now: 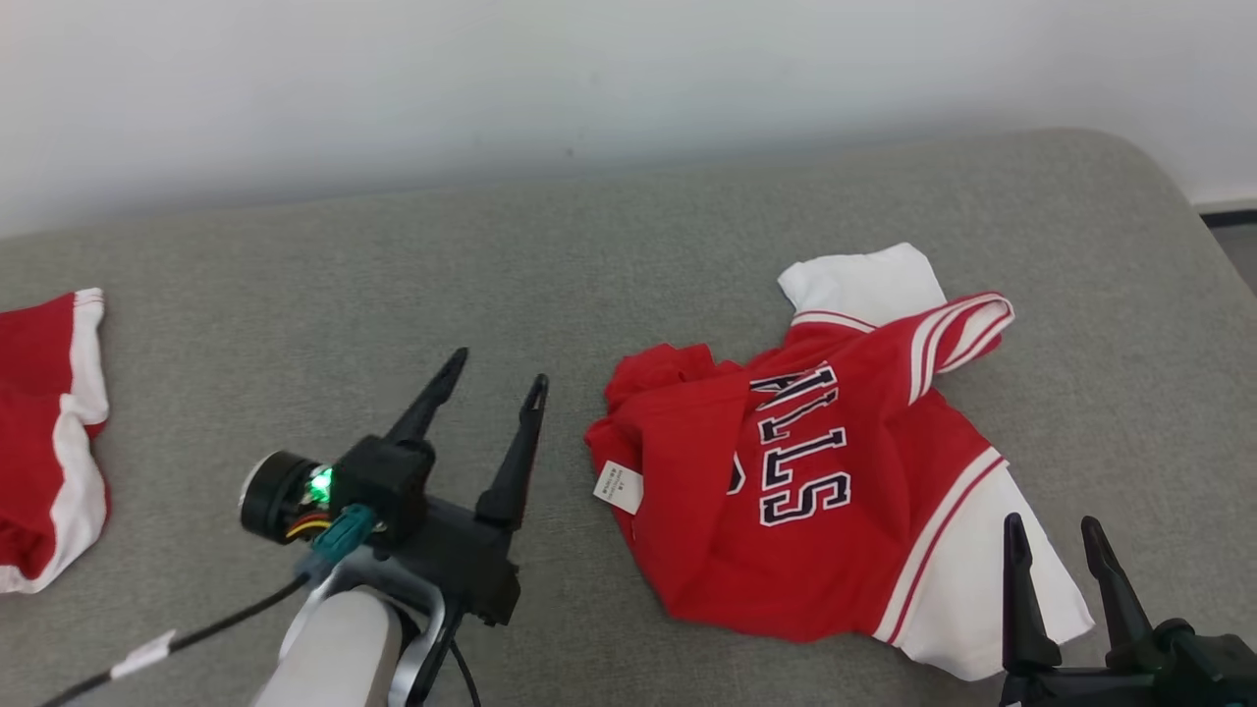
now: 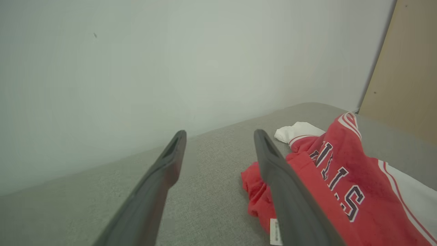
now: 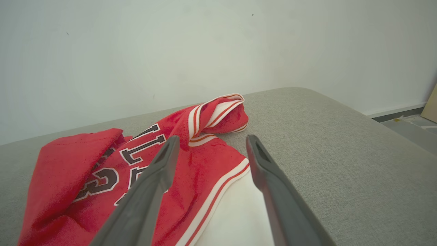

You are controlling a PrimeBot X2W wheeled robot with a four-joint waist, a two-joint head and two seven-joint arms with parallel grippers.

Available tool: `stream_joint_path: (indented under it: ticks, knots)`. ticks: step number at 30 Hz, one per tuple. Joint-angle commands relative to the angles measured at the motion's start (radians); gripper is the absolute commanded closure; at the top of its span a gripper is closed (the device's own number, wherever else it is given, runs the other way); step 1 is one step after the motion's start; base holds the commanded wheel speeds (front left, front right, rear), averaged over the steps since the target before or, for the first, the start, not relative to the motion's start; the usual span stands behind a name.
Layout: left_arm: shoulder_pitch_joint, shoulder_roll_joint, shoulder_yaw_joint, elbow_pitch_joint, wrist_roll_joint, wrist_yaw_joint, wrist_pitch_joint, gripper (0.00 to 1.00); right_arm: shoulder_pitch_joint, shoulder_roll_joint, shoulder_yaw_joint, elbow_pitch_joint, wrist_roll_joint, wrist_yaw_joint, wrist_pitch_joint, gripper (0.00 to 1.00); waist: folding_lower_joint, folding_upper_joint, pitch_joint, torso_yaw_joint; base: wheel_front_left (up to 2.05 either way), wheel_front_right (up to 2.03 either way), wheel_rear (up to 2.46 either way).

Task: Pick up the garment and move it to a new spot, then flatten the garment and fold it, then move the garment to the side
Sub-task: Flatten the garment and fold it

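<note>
Left gripper (image 1: 498, 373), right gripper (image 1: 1051, 525): both spread wide, holding nothing.
Red-and-white jersey (image 1: 786, 491) lies crumpled on the grey cushion (image 1: 295, 295), right of centre. The right gripper is at its white near corner, the left gripper just beside its tagged edge. Another red-and-white cloth (image 1: 44, 432) lies far left.

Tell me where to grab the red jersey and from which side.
Probably the bunched red fold on the left edge of the jersey, coming in from the left with the open left gripper: it stands raised off the cushion, nearest that gripper.
</note>
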Motion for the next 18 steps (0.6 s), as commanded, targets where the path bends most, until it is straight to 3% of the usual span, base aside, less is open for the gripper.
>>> stream_joint_path:
  ticks: [1,18]
  knots:
    - [-0.027,0.011,-0.021,0.022,-0.021,0.002,0.019,0.0,-0.013,0.002,0.003,0.005,0.008,-0.002,-0.007,0.0,-0.0001,0.0,0.035,-0.036,0.0,0.0,0.0]
    - [-0.154,0.044,-0.299,0.199,-0.189,0.002,0.19,0.0,-0.053,0.003,0.017,0.045,0.023,-0.002,-0.009,0.0,-0.0001,0.0,0.075,-0.104,0.0,0.0,0.0]
